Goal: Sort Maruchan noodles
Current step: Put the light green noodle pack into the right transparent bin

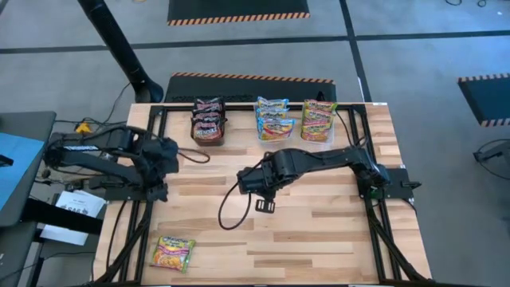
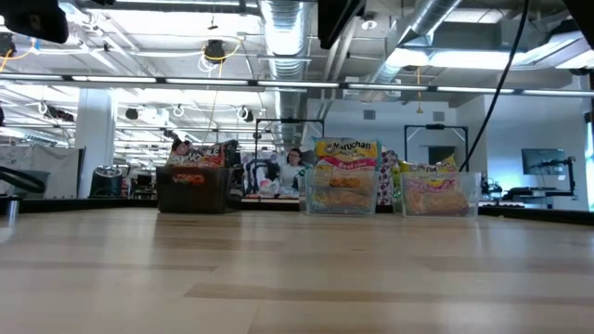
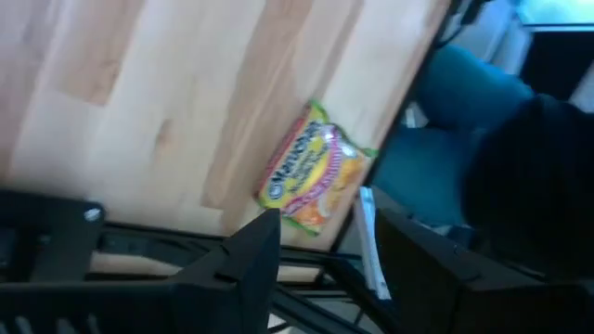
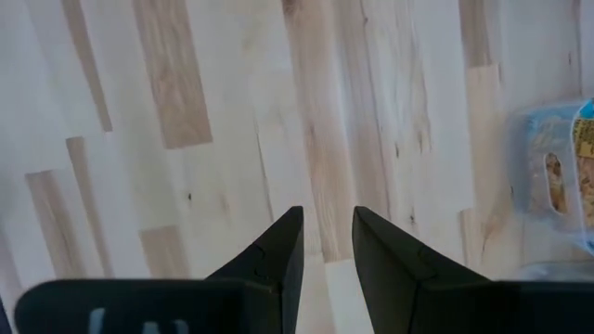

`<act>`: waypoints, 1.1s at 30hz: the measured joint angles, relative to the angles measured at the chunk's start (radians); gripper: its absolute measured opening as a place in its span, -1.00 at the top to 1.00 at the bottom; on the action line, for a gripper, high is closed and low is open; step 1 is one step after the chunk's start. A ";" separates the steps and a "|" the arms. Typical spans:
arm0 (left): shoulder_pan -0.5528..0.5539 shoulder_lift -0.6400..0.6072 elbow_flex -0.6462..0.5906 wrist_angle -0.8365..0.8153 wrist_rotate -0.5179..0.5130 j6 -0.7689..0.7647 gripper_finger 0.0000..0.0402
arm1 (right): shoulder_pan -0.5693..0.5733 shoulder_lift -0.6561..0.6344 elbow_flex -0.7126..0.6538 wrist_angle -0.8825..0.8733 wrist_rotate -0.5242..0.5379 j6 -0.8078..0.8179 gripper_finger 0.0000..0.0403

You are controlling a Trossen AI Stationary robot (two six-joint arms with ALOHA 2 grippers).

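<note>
Green-edged noodle packet (image 1: 173, 253) alone near the table (image 1: 319, 239) corner — left fingers (image 3: 251, 255) wide, right fingers (image 4: 278, 255) narrow.

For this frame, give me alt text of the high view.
Three sorted noodle stacks line the far edge of the wooden table: dark packets, blue-edged packets, green-edged packets. One loose packet lies near the front-left corner. The right arm hovers mid-table, the left near the table's left edge.

You see a pale wooden plank table (image 1: 319, 231), a black box (image 2: 190, 190), two clear plastic tubs (image 2: 342, 198), and striped floor mats (image 1: 239, 16).
</note>
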State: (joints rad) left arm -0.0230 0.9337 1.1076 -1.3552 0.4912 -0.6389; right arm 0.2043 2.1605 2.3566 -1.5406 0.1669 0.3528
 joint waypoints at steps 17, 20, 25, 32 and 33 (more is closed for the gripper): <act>-0.512 0.006 0.000 0.100 -0.335 -0.285 0.18 | 0.058 0.000 -0.001 0.011 0.056 0.171 0.41; -0.587 0.022 0.000 0.100 -0.325 -0.294 0.18 | 0.062 0.000 -0.001 0.014 0.058 0.174 0.41; -0.671 0.084 0.000 0.102 -0.314 -0.308 0.16 | 0.062 0.000 -0.001 0.037 0.071 0.174 0.41; -0.757 0.218 0.000 0.200 -0.350 -0.294 0.11 | 0.062 0.000 -0.001 0.036 0.072 0.173 0.41; -0.773 0.236 0.000 0.215 -0.352 -0.291 0.11 | 0.062 0.000 -0.001 0.036 0.072 0.173 0.41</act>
State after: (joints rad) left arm -0.7960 1.1692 1.1076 -1.1405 0.1392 -0.9294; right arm 0.2661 2.1609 2.3558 -1.5051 0.2386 0.5262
